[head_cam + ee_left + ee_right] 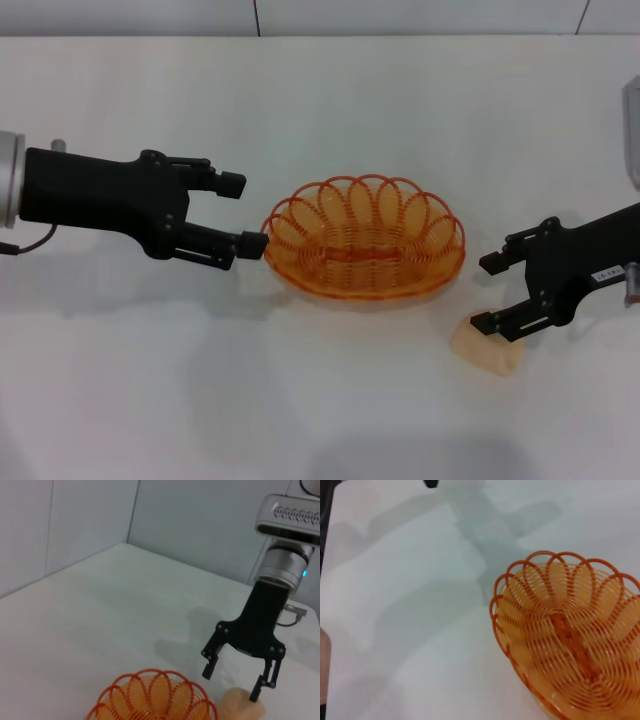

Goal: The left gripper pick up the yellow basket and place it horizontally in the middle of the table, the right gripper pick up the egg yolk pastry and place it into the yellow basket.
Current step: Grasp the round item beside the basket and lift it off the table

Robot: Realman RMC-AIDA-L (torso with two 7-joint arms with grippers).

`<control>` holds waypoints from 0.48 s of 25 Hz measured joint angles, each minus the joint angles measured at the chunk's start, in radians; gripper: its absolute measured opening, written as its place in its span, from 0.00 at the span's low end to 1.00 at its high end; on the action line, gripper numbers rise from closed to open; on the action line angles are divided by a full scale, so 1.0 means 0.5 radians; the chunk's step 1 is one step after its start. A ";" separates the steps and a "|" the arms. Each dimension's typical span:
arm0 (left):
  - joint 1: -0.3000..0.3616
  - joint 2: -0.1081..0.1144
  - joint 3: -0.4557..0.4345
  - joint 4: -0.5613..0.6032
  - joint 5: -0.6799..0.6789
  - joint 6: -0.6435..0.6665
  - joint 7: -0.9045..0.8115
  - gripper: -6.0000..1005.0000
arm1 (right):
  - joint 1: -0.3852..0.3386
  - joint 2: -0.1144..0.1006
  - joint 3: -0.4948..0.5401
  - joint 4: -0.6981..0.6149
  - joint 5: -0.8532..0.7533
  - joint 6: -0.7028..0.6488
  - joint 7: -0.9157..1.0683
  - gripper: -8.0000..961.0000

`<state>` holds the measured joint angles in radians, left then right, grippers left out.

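Observation:
The yellow basket (363, 240) lies flat on the white table (320, 100) near its middle, empty. My left gripper (241, 214) is open just left of the basket, with its near fingertip close to or touching the rim. The egg yolk pastry (485, 345) lies on the table to the right front of the basket. My right gripper (486, 293) is open beside the pastry, with its near finger over the pastry's top edge. The left wrist view shows the basket (152, 697), the right gripper (232, 681) and the pastry (242, 706). The right wrist view shows the basket (570, 635).
My right arm's grey-white wrist camera shows at the head view's right edge. A grey wall runs along the table's far edge (200, 530).

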<state>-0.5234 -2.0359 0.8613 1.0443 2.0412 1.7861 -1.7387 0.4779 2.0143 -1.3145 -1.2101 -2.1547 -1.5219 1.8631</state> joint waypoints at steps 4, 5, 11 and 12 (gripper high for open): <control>-0.005 0.005 -0.006 0.001 0.006 -0.007 0.019 0.88 | -0.001 -0.001 -0.014 -0.012 -0.002 -0.002 0.038 0.78; -0.006 0.006 -0.007 0.001 0.006 -0.007 0.023 0.88 | -0.003 -0.003 -0.014 -0.016 -0.003 -0.007 0.047 0.77; -0.016 0.009 -0.010 0.001 -0.004 -0.011 0.028 0.88 | -0.048 -0.005 -0.011 -0.077 -0.007 -0.087 0.090 0.77; -0.021 0.009 -0.010 0.001 -0.007 -0.011 0.026 0.88 | -0.058 -0.005 -0.013 -0.090 -0.007 -0.096 0.094 0.77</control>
<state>-0.5340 -2.0315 0.8561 1.0446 2.0376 1.7807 -1.7256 0.4490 2.0118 -1.3209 -1.2549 -2.1584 -1.5699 1.9104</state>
